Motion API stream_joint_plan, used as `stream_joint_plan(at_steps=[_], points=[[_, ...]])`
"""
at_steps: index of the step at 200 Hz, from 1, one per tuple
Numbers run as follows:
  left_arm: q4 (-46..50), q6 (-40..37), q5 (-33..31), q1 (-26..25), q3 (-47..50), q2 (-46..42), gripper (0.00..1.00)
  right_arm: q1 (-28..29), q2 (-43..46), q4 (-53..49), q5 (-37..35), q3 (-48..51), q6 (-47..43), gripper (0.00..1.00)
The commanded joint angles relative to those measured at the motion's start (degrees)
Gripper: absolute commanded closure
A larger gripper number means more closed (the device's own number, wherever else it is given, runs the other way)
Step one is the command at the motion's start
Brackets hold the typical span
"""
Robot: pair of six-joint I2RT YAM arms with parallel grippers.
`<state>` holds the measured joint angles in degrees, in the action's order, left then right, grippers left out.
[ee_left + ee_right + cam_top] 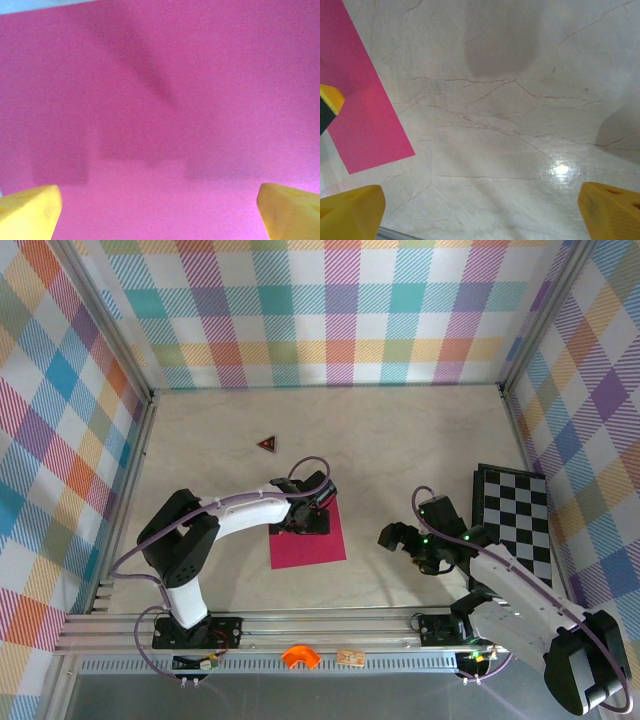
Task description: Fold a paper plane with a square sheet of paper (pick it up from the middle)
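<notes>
The square sheet of paper [310,545] lies flat on the marble table, magenta-pink, near the middle front. My left gripper [301,523] hovers low over its upper left part, open, its yellow fingertips [30,210] spread wide with only pink paper [160,125] between them. My right gripper [397,537] stands open to the right of the sheet, apart from it, over bare table. In the right wrist view the sheet's edge and corner [365,115] lie at the left, and a yellow fingertip [607,212] shows at the lower right.
A black-and-white checkerboard [515,520] lies at the right edge. A tiny dark red triangle [267,444] sits behind the sheet. An orange piece [299,656] and a small tan piece [350,657] rest on the front rail. Plaid walls enclose the table.
</notes>
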<state>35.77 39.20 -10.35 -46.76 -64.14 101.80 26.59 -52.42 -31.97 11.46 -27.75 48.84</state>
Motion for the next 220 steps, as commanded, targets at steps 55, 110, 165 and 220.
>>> stream_joint_plan(at_steps=[55, 110, 165, 220], points=[[-2.2, 1.2, 1.0, -1.6, 4.1, 5.3, 0.00, -0.2, 1.9, -0.2, 0.3, 0.4, 0.7, 0.01], [-5.0, 2.2, 2.3, -1.5, 6.2, 6.6, 0.04, -0.2, 2.1, -0.5, 0.4, 1.0, 0.5, 0.01], [-5.0, 1.8, 1.8, -1.4, 5.9, 5.3, 0.10, -0.2, 2.1, -0.3, 0.2, 0.9, 0.9, 0.01], [-7.0, 2.0, 1.9, -1.5, 7.2, 2.4, 0.24, -0.2, 2.2, -0.4, 0.2, 0.9, 1.5, 0.01]])
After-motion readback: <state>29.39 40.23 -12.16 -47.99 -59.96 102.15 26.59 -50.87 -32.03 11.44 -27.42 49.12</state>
